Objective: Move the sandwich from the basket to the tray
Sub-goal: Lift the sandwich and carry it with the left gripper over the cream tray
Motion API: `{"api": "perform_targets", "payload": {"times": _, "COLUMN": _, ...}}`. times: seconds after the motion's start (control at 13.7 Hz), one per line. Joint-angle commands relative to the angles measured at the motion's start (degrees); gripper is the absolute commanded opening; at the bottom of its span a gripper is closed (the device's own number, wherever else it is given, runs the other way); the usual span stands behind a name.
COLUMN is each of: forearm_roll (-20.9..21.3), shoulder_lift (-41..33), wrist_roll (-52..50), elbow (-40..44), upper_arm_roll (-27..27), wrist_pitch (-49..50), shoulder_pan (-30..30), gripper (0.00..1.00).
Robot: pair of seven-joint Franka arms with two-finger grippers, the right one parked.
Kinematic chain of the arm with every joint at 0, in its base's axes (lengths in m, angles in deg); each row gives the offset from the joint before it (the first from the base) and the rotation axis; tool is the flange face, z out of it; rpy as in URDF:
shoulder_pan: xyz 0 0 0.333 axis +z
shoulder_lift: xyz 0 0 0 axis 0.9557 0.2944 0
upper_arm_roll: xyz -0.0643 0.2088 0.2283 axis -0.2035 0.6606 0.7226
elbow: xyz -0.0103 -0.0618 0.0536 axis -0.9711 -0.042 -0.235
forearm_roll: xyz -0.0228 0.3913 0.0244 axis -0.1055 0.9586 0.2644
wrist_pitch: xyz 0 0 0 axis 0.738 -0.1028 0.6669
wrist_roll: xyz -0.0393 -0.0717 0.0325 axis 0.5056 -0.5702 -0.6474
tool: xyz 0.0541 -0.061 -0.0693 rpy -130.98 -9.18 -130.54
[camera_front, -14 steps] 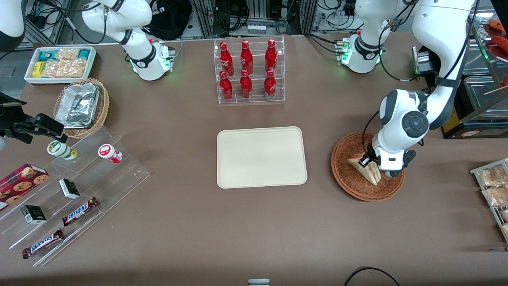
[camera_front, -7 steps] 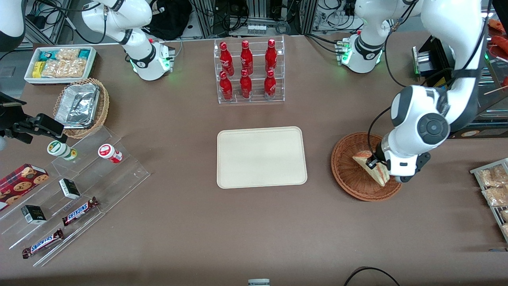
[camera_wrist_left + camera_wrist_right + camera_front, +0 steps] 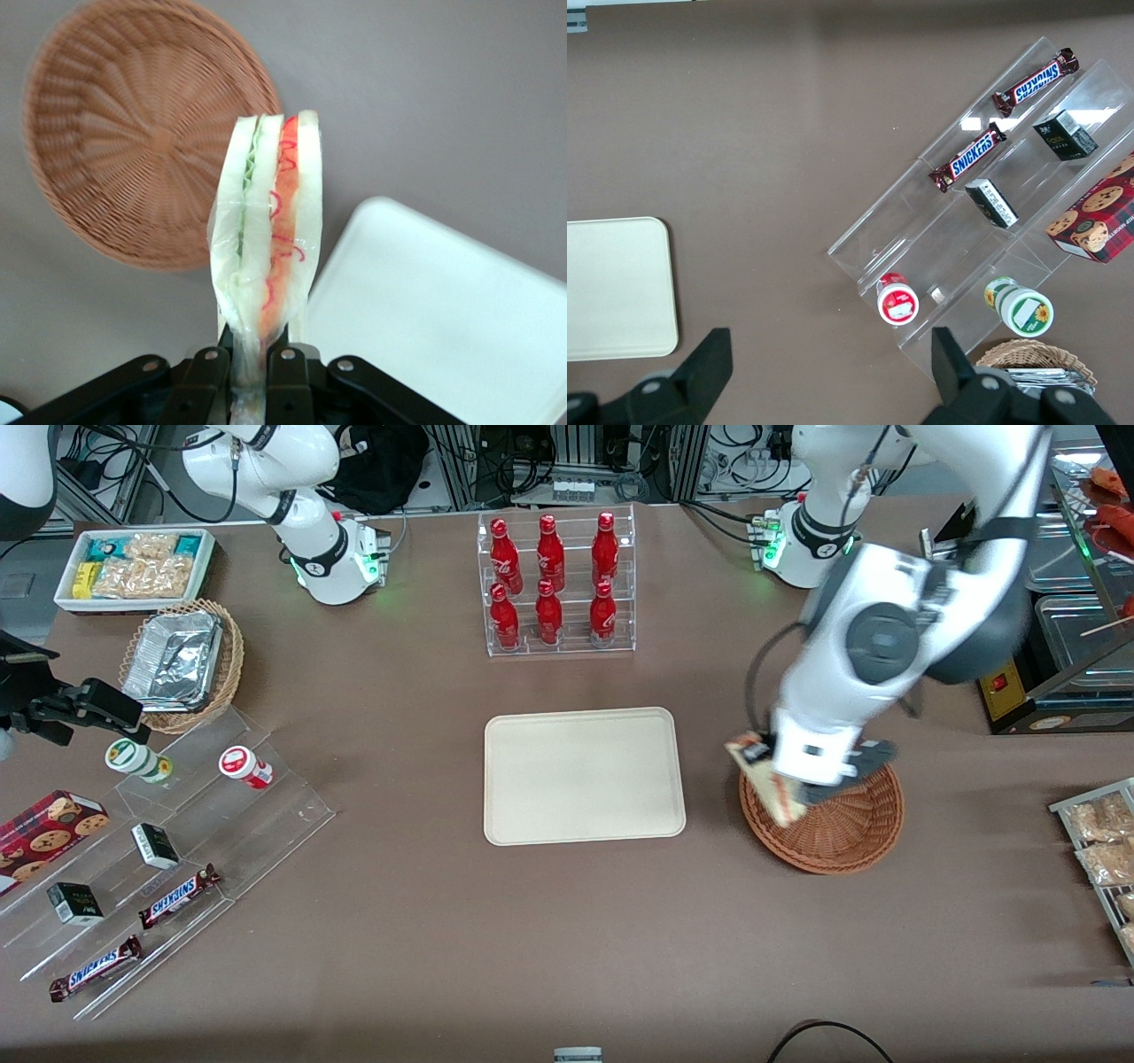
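Sandwich [image 3: 266, 230] lifted clear of basket [image 3: 837, 833], pinched in gripper [image 3: 251, 359] above basket's tray-side rim. Tray [image 3: 583, 775] bare; carry and set-down remain.

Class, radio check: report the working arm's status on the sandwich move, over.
Gripper shut on sandwich, lifted above the basket rim nearest the tray. Basket empty. Tray bare, nothing between, over.
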Motion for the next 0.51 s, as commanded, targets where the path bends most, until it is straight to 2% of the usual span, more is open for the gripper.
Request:
{"api": "perform_targets", "payload": {"times": 0.0, "forearm_roll": 1.23, "shoulder_lift": 4.26, "wrist_roll": -0.21, "elbow": 2.86, "upper_arm_roll": 0.39, "wrist_pitch": 0.59, "shoulder_pan": -5.56, "gripper": 0.1}}
{"api": "perform_targets", "payload": {"times": 0.15, "forearm_roll": 6.3, "shoulder_lift": 8.47, "wrist_roll": -0.9, "elbow": 4.35, "upper_arm_roll": 0.3, "wrist_pitch": -0.37, "shoulder_pan": -11.08, "gripper": 0.12}}
{"api": "perform_targets", "payload": {"times": 0.44, "forearm_roll": 6.59, "shoulder_lift": 15.51, "wrist_roll": -0.82, "elbow": 6.82, "upper_arm_roll": 0.3, "wrist_pitch": -8.53, "shoulder_pan": -16.72, "gripper": 0.12}}
